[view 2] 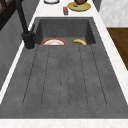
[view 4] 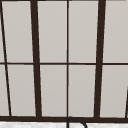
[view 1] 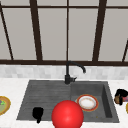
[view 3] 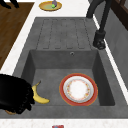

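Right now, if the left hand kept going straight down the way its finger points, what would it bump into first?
Probably the sink's grey draining board. The left hand hangs over its front edge, a finger pointing down. Depth is unclear, so it might meet the counter's front rim instead.

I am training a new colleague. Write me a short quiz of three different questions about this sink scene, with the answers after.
1. True or false: the plate in the basin has a red rim.
2. Which fruit lies in the basin beside the plate?
A. an apple
B. a banana
C. a lemon
3. Fill in: in the front view, the left hand is over the front edge of the grooved ______ part of the sink, while the right hand is over the counter to the right of the basin.

Key:
1. True.
2. B. It lies on the basin floor, apart from the plate.
3. Draining.
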Robot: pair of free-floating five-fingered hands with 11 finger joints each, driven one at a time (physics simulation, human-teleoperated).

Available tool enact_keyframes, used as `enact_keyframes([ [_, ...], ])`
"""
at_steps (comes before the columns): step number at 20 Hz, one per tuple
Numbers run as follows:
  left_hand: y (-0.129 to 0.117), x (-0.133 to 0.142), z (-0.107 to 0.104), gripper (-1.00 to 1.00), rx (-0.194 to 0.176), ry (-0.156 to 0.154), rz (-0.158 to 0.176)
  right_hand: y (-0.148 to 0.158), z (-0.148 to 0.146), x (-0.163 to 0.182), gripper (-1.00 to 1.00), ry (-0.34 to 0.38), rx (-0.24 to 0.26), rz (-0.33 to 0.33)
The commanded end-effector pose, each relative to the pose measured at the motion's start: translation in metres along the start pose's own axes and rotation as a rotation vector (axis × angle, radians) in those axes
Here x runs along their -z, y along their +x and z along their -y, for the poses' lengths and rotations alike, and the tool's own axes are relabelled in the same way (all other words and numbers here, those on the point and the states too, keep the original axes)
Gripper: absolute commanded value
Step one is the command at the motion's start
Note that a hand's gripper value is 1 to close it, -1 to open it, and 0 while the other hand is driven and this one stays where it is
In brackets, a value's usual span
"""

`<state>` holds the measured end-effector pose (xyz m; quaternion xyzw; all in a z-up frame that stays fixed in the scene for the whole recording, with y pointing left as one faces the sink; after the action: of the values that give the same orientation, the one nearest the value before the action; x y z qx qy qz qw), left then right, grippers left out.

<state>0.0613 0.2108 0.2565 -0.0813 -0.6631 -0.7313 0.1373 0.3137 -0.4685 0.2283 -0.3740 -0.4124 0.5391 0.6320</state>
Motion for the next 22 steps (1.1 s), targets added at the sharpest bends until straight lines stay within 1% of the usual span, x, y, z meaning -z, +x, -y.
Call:
enact_keyframes([
  [1,0.0,0.0,0.0,0.0,0.0,0.0,0.0,-0.031,0.0,-0.01,1.0,0.0,0.001,-0.002],
  [8,0.0,0.0,0.0,0.0,0.0,0.0,0.0,-0.089,-0.004,-0.024,1.0,0.001,0.001,-0.001],
  [13,0.0,0.0,0.0,0.0,0.0,0.0,0.0,-0.132,-0.011,-0.033,1.0,0.001,0.0,-0.001],
  [15,0.0,0.0,0.0,0.0,0.0,0.0,0.0,-0.15,-0.022,-0.033,1.0,-0.031,0.001,0.003],
  [16,0.0,0.0,0.0,0.0,0.0,0.0,0.0,-0.159,-0.032,-0.03,1.0,-0.043,0.003,0.003],
  [17,0.0,0.0,0.0,0.0,0.0,0.0,0.0,-0.169,-0.043,-0.027,1.0,-0.043,0.006,-0.004],
  [22,0.0,0.0,0.0,0.0,0.0,0.0,0.0,-0.213,-0.071,-0.01,1.0,-0.036,0.004,0.0],
])
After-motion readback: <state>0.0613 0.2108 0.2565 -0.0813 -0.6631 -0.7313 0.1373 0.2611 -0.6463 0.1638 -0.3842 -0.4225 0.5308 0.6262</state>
